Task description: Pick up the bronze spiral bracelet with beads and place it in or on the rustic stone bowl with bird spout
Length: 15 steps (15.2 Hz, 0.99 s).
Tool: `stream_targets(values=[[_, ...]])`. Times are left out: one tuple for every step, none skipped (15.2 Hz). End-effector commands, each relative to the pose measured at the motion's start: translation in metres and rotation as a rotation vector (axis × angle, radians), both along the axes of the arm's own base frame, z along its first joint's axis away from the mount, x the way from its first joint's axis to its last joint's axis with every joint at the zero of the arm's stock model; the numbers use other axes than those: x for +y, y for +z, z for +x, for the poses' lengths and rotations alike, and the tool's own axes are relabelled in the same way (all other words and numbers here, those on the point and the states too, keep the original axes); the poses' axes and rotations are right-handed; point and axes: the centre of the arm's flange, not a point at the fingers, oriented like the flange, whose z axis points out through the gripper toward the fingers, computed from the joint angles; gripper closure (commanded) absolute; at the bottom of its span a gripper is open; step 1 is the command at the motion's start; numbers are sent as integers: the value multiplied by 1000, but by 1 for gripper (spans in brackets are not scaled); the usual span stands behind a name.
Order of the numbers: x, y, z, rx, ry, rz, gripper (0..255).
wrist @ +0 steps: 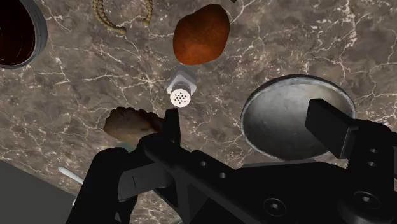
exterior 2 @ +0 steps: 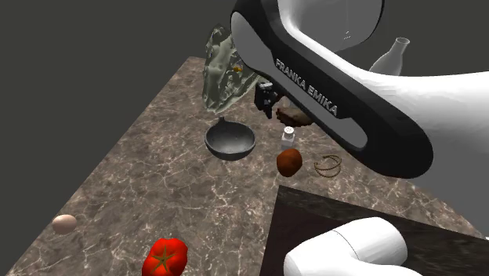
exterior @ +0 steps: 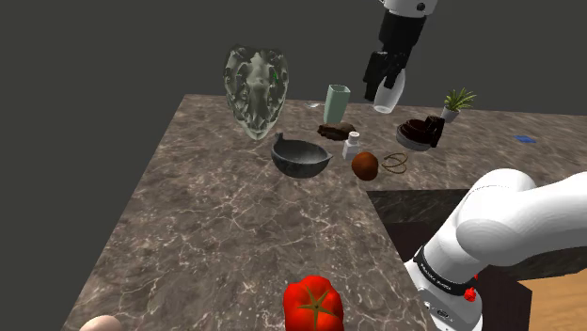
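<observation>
surface: veined brown countertop (exterior: 235, 216) bearing grey bowl (exterior: 301, 165) | room: dark grey backdrop (exterior: 94, 56)

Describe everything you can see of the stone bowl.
The bowl is dark grey, round and shallow, stone-like, with a paler rim and a small spout projecting from one side. It stands upright and empty on the marbled counter, touching nothing else. A small white shaker stands close beside it, apart.
</observation>
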Motion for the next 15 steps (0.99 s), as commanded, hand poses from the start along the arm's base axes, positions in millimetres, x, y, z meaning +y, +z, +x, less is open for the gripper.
stream_targets(values=[[0,0,0,0,0,0,0],[-9,-9,-4,-6,-3,1,0],[-19,-18,-8,-11,-6,2,0],[-28,-27,-13,-17,-10,3,0],[-37,-36,-17,-23,-13,5,0],[-47,-45,-21,-28,-16,6,0],[-56,-54,-25,-34,-19,7,0],[-65,-63,-29,-40,-22,8,0],[-74,-72,-33,-45,-26,9,0],[-83,-81,-37,-51,-29,10,0],[-92,-90,-41,-57,-32,11,0],[-102,-99,-45,-63,-35,12,0],[-111,-108,-49,-68,-38,14,0],[-120,-118,-53,-74,-41,15,0],[-129,-127,-57,-80,-45,16,0]])
